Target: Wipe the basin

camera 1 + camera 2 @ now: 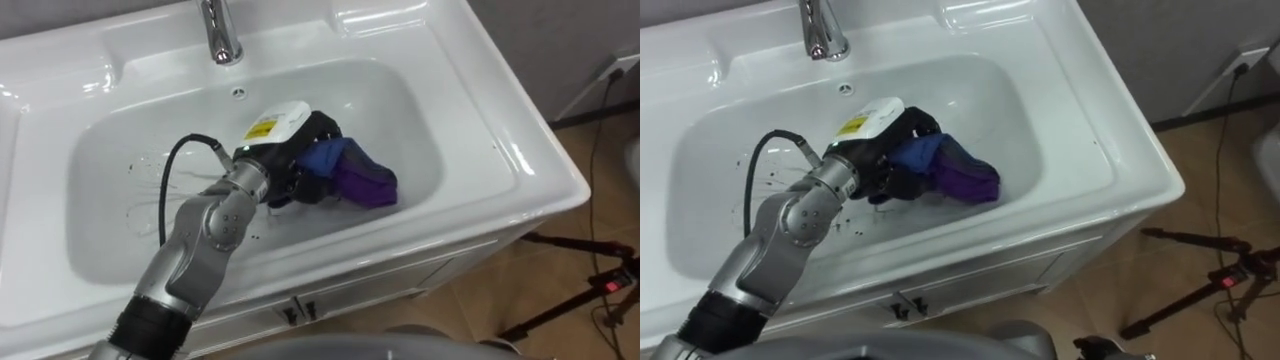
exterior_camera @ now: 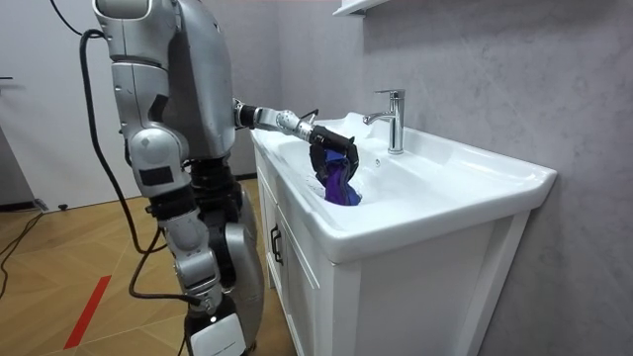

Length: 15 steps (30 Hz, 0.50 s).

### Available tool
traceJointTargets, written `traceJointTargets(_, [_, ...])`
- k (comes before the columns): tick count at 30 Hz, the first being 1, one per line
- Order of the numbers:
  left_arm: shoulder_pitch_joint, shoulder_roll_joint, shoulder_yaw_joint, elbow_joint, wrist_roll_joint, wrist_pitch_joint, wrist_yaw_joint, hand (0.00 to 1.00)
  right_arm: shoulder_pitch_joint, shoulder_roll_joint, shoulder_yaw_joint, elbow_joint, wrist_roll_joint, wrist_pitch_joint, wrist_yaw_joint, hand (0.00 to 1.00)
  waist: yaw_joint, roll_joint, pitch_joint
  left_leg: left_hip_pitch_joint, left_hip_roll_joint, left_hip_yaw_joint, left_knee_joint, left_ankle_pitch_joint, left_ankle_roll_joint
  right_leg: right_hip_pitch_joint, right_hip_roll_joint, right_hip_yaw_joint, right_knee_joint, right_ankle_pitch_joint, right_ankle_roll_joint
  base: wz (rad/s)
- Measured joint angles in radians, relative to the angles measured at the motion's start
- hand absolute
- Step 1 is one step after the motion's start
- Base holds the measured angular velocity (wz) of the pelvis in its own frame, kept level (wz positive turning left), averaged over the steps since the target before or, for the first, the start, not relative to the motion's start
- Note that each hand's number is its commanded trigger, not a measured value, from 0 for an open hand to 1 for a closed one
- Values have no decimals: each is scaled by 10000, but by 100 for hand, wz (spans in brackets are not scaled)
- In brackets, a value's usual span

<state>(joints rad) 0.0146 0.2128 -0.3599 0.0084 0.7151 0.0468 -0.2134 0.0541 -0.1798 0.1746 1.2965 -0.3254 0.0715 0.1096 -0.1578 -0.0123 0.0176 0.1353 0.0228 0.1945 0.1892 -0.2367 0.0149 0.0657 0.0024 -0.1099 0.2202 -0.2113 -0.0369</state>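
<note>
A white basin [image 1: 430, 120] is set in a white vanity top, and I stand in front of it. My left hand [image 1: 300, 140] reaches down into the bowl from the lower left, its fingers curled round a purple and blue cloth [image 1: 362, 180]. The cloth lies bunched against the basin's bottom, right of centre. In the room view the same left hand [image 2: 331, 146] holds the cloth [image 2: 341, 188], which hangs down inside the basin [image 2: 445, 188]. The right eye view gives the hand [image 1: 895, 135] and the cloth [image 1: 962, 172] in the same pose.
A chrome tap [image 1: 220, 35] stands at the basin's back edge above a small overflow hole [image 1: 238, 93]. Water drops [image 1: 140, 175] speckle the bowl's left side. Black tripod legs [image 1: 585, 295] and a cable [image 1: 600, 110] lie on the wooden floor at the right.
</note>
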Motion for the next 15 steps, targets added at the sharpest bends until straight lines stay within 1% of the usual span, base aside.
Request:
traceJointTargets(2, [-27, -40, 7, 58, -3, 69, 0, 100, 8, 9, -2, -38, -14, 145, 25, 0, -16, -3, 2, 8, 6, 31, 6, 0, 0, -1, 4, 12, 3, 0, 0, 0])
traceJointTargets(4, [-136, -112, 7, 306, -20, 216, -2, 100, 69, 35, -2, -119, -44, 198, 39, 0, -16, -2, 2, 4, 9, 64, 16, 0, 0, -6, 7, 18, 4, 0, 0, 0])
traceJointTargets(5, [-257, -220, -22, 527, -24, 362, -27, 100, 77, 84, 4, -136, -58, 284, 64, 0, -38, -4, 2, 1, 9, 65, 16, 0, 0, -6, 7, 10, 1, 0, 0, 0])
traceJointTargets(8, [-635, -475, -19, 1238, -31, 639, -101, 100, 101, 235, 1, -242, -89, 558, 170, 0, -46, 1, -1, -26, 6, 68, 26, 0, 0, -27, 4, 4, 0, 0, 0, -1])
traceJointTargets(11, [-749, -664, 48, 1820, -31, 791, -101, 100, 170, 315, -8, -538, -400, 650, 277, 0, -42, 16, -13, -54, 5, 115, 17, 0, 0, -107, 8, 73, 20, 3, -4, -8])
traceJointTargets(15, [-800, -808, 71, 2364, -33, 778, 71, 100, 145, 308, -7, -583, -421, 780, 362, 0, -24, 9, -31, -35, 8, 217, 13, 0, 0, -135, 12, 179, 141, 5, -3, -6])
